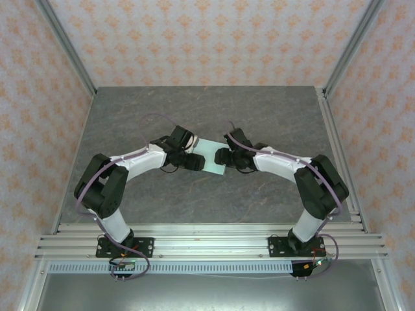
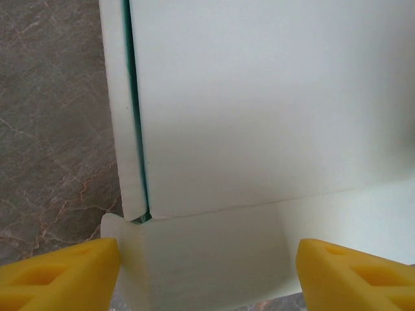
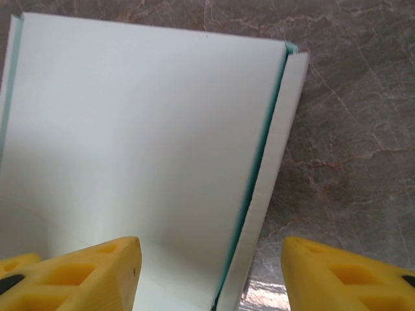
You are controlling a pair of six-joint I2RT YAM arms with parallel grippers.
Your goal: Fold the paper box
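The paper box (image 1: 209, 150) lies on the grey table between my two grippers, a pale mint-green folded card. In the left wrist view the paper box (image 2: 259, 103) shows its flat top panel, a raised side wall on the left and an end flap bent down toward me. My left gripper (image 2: 209, 275) (image 1: 199, 162) is open, its yellow fingers (image 2: 58, 275) astride that end flap. In the right wrist view the paper box (image 3: 142, 129) shows a side wall standing along its right edge. My right gripper (image 3: 211, 275) (image 1: 221, 157) is open across that edge, one finger over the panel, the other over the table.
The grey marbled table (image 1: 272, 123) stretches around the box. Aluminium frame rails (image 1: 337, 149) run along the right side and along the near edge by the arm bases. Patterned walls enclose the back and sides.
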